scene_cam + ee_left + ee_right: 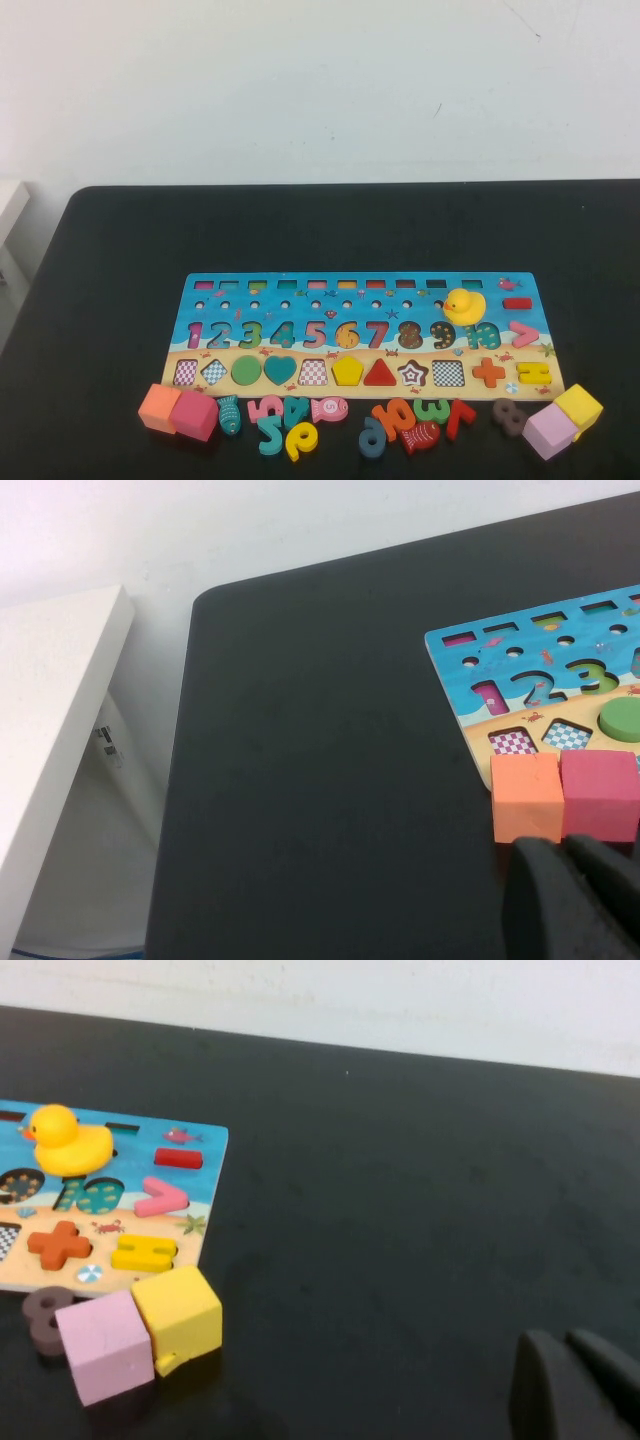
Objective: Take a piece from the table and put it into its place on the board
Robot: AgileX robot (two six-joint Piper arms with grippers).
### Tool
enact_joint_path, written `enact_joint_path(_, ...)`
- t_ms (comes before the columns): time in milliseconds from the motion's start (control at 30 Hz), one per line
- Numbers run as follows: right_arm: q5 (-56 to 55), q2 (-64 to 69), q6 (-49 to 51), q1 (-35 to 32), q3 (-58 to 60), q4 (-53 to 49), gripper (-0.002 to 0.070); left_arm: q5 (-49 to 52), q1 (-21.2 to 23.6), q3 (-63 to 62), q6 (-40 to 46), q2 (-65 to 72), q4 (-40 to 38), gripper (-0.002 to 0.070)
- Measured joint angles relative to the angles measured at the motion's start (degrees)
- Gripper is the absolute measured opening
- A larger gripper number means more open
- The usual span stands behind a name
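Yellow pentagon (347, 370) sits in the board (360, 335); both end effectors, left (575, 900) and right (575, 1385), rest pinched together, off to either side.

The high view looks down over the whole board (365, 335); each low wrist view shares one board end.

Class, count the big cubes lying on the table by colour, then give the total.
Orange cube: 1
Pink cube: 1
Lilac cube: 1
Yellow cube: 1
Total: 4
Left gripper hangs shut high above the table. Right gripper hangs shut over bare table, apart from the yellow cube.
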Motion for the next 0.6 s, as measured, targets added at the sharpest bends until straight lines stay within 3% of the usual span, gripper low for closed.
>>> enact_joint_path(600, 0.96, 0.00, 0.25, 0.00, -0.19, -0.13, 0.0019, 0.00, 0.00, 0.00, 0.00, 0.00, 0.00, -0.0002)
